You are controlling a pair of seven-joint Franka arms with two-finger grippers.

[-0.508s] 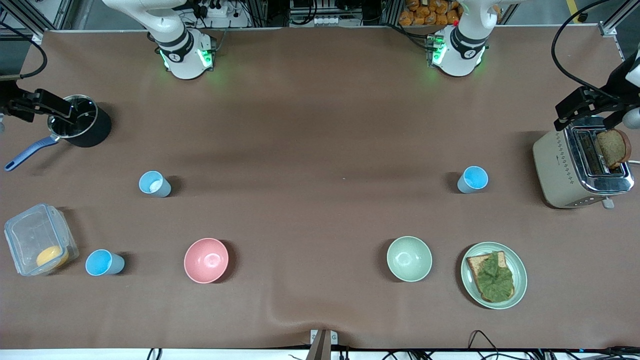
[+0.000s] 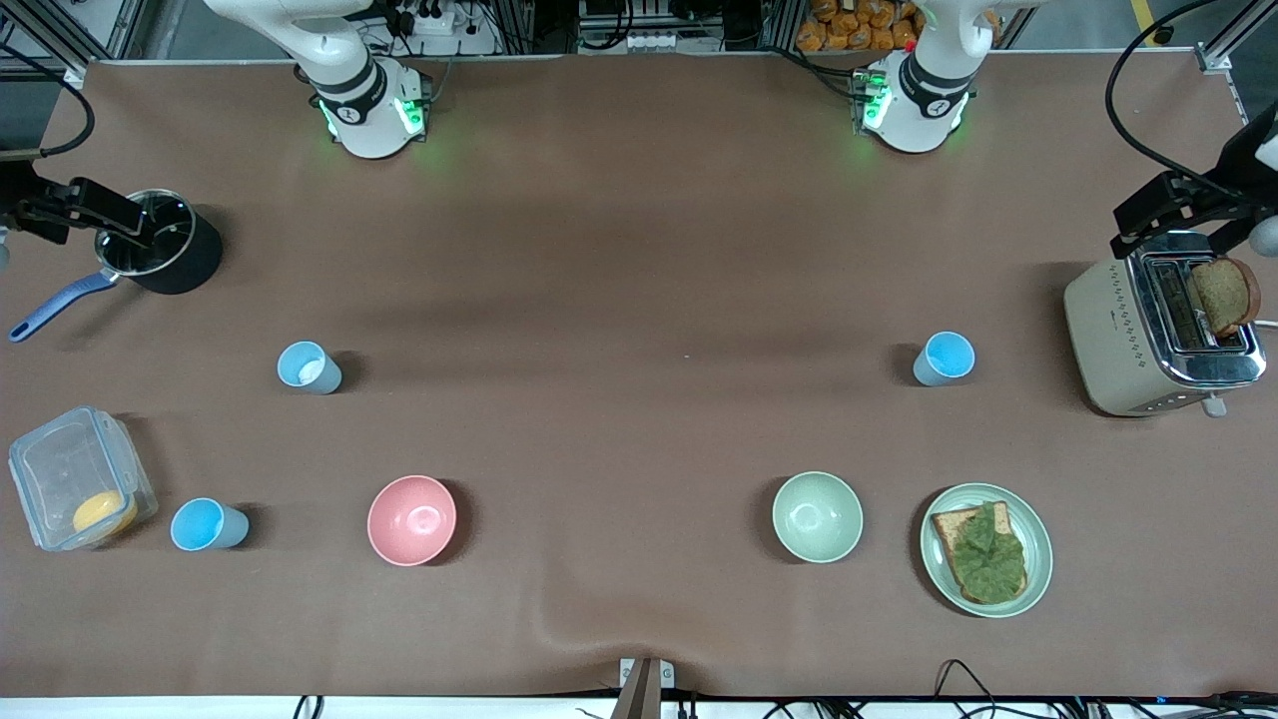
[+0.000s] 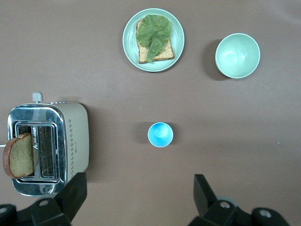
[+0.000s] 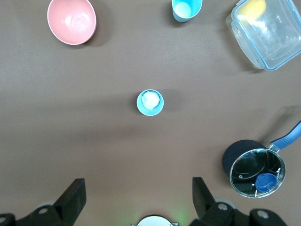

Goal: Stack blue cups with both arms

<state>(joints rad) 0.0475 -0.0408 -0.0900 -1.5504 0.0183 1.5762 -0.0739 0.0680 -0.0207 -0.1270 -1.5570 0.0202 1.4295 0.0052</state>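
Note:
Three blue cups stand upright and apart on the brown table. One cup (image 2: 944, 359) is near the toaster and shows in the left wrist view (image 3: 160, 134). A cup with a paler inside (image 2: 310, 367) shows in the right wrist view (image 4: 150, 102). The third cup (image 2: 208, 525) stands beside the clear container, nearer the front camera, and also shows in the right wrist view (image 4: 186, 8). My left gripper (image 2: 1148, 212) (image 3: 138, 193) is open and empty, high over the toaster's end of the table. My right gripper (image 2: 100, 212) (image 4: 138, 194) is open and empty, high over the pot.
A toaster (image 2: 1163, 335) holds a bread slice. A plate (image 2: 1038, 549) carries bread with lettuce. A pale green bowl (image 2: 817, 516) and a pink bowl (image 2: 411, 519) sit near the front. A black pot (image 2: 165, 255) and a clear container (image 2: 75, 477) stand at the right arm's end.
My left gripper has shifted slightly over the toaster. The right arm, the cups and everything else on the table have stayed put.

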